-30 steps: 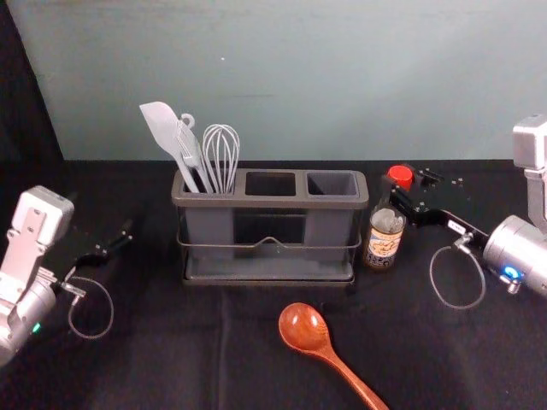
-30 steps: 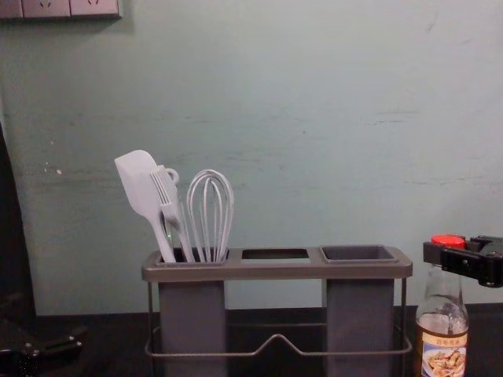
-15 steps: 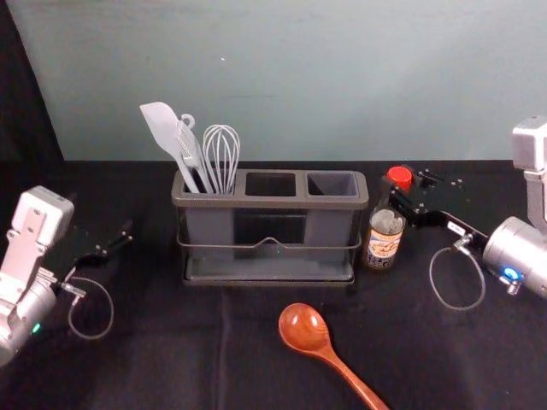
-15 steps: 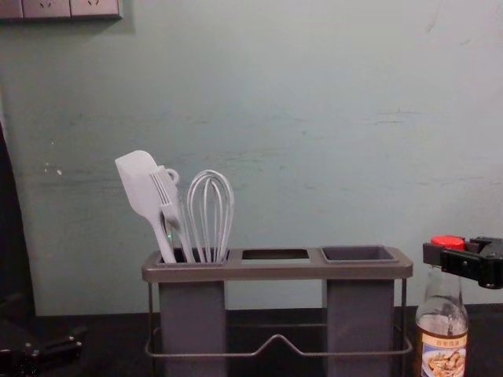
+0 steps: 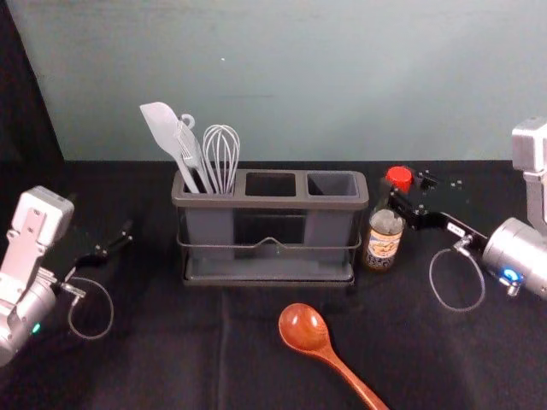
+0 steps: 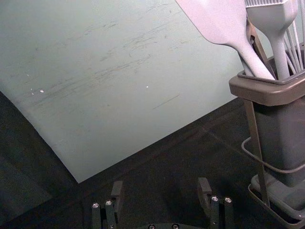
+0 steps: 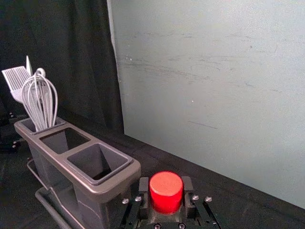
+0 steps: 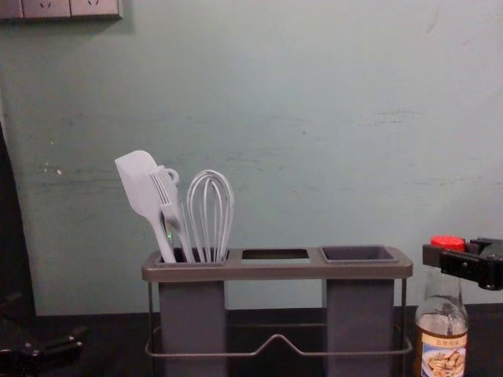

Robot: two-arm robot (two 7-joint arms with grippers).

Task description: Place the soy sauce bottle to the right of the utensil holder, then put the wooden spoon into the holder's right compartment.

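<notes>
Head view: R gripper (image 5: 398, 198) reached inward from R edge, jaws closed on soy sauce btl (image 5: 382, 245) near cap, btl upright just R of holder (image 5: 270, 202); L gripper (image 5: 127, 231) parked L of holder, jaws wide; wooden spoon (image 5: 303, 326) lay in front.

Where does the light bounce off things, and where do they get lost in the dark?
Head view: a bright glint sits in the bowl of the spoon; right wrist view: soft shine on top of the red cap, shadow deep inside the holder's compartments; left wrist view: the left gripper partly melts into the black cloth.
</notes>
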